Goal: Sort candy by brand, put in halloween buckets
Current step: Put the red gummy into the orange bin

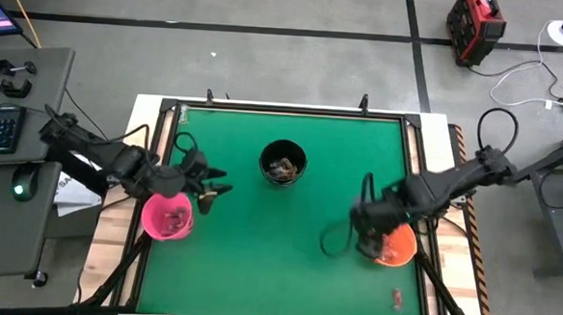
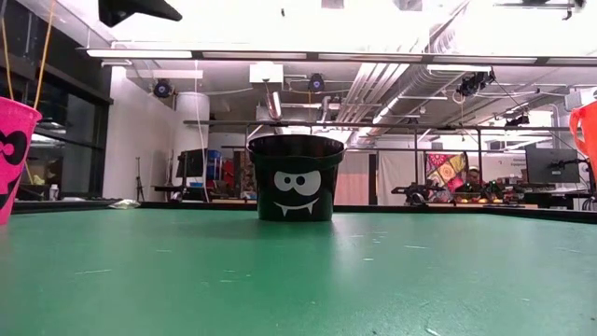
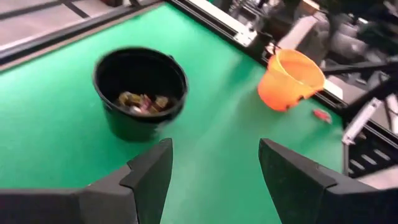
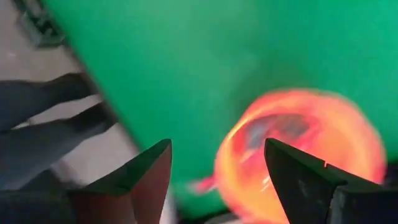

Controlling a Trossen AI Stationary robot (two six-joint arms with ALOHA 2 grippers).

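While right fingers [image 4: 214, 177] spread, orange bucket [image 4: 298, 155] beyond them.

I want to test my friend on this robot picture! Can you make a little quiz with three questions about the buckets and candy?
1. True or false: the black bucket with the face has candy inside.
2. Which bucket sits by the left gripper? A) the orange bucket B) the pink bucket C) the black bucket
3. Fill in: one loose red candy lies on the green table near the ____ bucket.

Key:
1. True; wrapped candy shows in its bottom from above.
2. B, the pink bucket. The left gripper is open just beside it.
3. Orange. The orange bucket sits under the open right gripper.
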